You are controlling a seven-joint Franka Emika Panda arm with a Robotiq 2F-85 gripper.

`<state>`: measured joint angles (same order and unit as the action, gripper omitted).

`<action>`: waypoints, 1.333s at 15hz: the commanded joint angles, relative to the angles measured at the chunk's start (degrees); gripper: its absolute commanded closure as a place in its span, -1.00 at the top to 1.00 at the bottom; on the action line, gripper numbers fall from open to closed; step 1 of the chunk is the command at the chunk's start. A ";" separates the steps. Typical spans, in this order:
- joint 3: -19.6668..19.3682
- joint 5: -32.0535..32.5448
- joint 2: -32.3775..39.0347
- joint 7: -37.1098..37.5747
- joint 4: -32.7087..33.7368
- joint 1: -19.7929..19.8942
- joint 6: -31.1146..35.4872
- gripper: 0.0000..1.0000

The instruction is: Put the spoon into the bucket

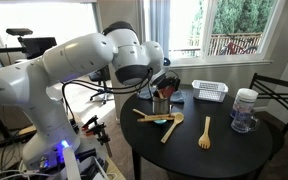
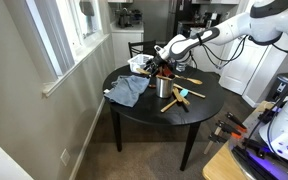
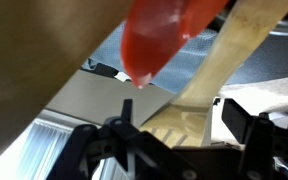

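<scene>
While a white robot arm [image 1: 74, 60] bends low, its end effector [image 1: 163, 93], fingers apart, hangs over the small shiny metal bucket [image 1: 161, 105] on the round black surface [image 1: 234, 150]; a pale wooden spoon [image 1: 172, 127] lies just beside it.

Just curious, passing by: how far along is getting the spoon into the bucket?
Done: nothing I can confirm. In hand: the gripper hovers open over the bucket, a red utensil close by. Left: a wooden spoon lies on the table.
</scene>
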<state>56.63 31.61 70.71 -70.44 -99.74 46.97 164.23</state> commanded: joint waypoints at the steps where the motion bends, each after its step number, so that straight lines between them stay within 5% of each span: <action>1: -1.33 -6.90 -2.50 -5.96 -0.42 -1.06 0.79 0.21; 9: -4.38 -11.01 -7.21 -7.65 -2.46 -2.39 6.53 -0.84; 20: -5.12 -8.97 -14.02 -6.04 -10.11 0.28 17.25 -0.82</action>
<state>50.68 23.25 59.52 -76.16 -105.50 45.07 179.33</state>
